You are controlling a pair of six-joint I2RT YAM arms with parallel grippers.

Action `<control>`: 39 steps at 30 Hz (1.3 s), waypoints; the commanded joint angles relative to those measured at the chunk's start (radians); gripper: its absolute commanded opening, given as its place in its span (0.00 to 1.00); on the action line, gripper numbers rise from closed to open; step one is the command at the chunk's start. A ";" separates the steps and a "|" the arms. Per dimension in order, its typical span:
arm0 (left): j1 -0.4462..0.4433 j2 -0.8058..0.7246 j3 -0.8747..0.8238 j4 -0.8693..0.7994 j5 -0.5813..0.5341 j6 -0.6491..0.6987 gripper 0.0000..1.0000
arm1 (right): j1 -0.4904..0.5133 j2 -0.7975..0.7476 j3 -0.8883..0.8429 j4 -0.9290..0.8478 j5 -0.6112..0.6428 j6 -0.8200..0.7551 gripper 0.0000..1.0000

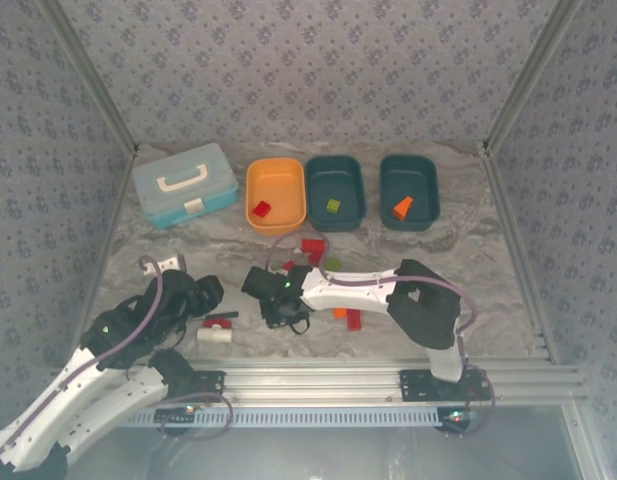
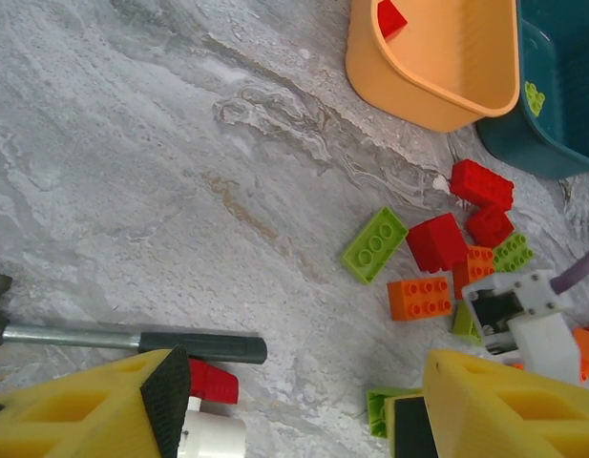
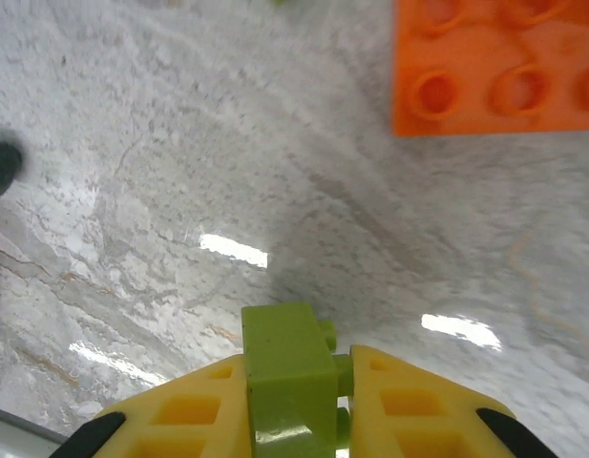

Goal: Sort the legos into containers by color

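A: Right claw?
B: right gripper is clamped on a lime brick, pinched between both yellow fingers, with the brick's end poking past the tips. It's low over the table. Can't tell if the brick touches it or sits just clear.
A: Around it?
B: One orange brick far-right of the tips, apart from them. Overhead, right gripper sits at the near-left edge of the loose bricks. A few more red and orange ones lie to its right.
A: Left?
B: left gripper is spread wide, nothing between the jaws. It hangs over the red-handled tool, left of the pile.
A: Tubs?
B: Far row, right of the light blue case. orange tub holds one red, middle teal tub one green, right teal tub one orange.
A: Step?
B: I'd call it pick done on a green, carry not started. Most of the pile is unsorted, so it's early in the job.
A: Next?
B: Lift straight up to clear the neighbours, swing far and slightly right to the middle teal tub, and release over its floor. It needs height over the near rim. The orange tub is just beside it, so sideways aim matters.
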 commanded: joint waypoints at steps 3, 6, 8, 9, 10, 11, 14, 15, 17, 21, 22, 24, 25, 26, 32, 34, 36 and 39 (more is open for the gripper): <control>-0.006 0.034 0.013 0.062 0.042 0.037 0.67 | -0.052 -0.186 0.005 -0.117 0.150 -0.033 0.22; -0.006 0.070 0.011 0.108 0.073 0.051 0.67 | -0.136 -0.251 0.022 -0.152 0.183 -0.083 0.22; -0.009 0.105 0.005 0.152 0.100 0.057 0.67 | -0.234 -0.266 0.051 -0.156 0.183 -0.132 0.22; -0.012 0.122 0.001 0.173 0.111 0.057 0.67 | -0.282 -0.264 0.068 -0.147 0.183 -0.156 0.22; -0.017 0.141 -0.001 0.196 0.122 0.057 0.67 | -0.336 -0.254 0.086 -0.129 0.184 -0.183 0.22; -0.023 0.162 -0.004 0.220 0.130 0.056 0.67 | -0.387 -0.236 0.110 -0.102 0.182 -0.216 0.22; -0.050 0.220 0.003 0.262 0.133 0.054 0.67 | -0.523 -0.128 0.211 -0.030 0.162 -0.268 0.21; -0.056 0.238 0.006 0.262 0.131 0.054 0.67 | -0.558 -0.081 0.248 -0.010 0.136 -0.303 0.21; -0.074 0.268 0.011 0.304 0.126 0.053 0.67 | -0.626 0.035 0.365 0.010 0.067 -0.321 0.21; -0.101 0.311 0.017 0.330 0.117 0.048 0.67 | -0.679 0.260 0.632 -0.077 0.029 -0.337 0.20; -0.110 0.318 0.019 0.332 0.114 0.047 0.67 | -0.690 0.310 0.686 -0.093 0.009 -0.334 0.20; -0.122 0.334 0.027 0.335 0.107 0.048 0.67 | -0.702 0.390 0.782 -0.132 -0.005 -0.323 0.20; -0.128 0.343 0.030 0.335 0.104 0.050 0.67 | -0.706 0.427 0.823 -0.153 -0.010 -0.316 0.20; -0.134 0.349 0.032 0.334 0.102 0.049 0.67 | -0.709 0.455 0.854 -0.170 -0.011 -0.309 0.20; -0.147 0.377 0.049 0.342 0.101 0.059 0.67 | -0.721 0.528 0.893 -0.176 -0.069 -0.289 0.26; -0.150 0.390 0.057 0.341 0.101 0.065 0.67 | -0.722 0.541 0.901 -0.187 -0.081 -0.287 0.27; -0.153 0.403 0.060 0.341 0.110 0.072 0.67 | -0.726 0.544 0.903 -0.194 -0.089 -0.283 0.35; -0.168 0.422 0.070 0.342 0.117 0.080 0.67 | -0.724 0.518 0.907 -0.204 -0.081 -0.302 0.51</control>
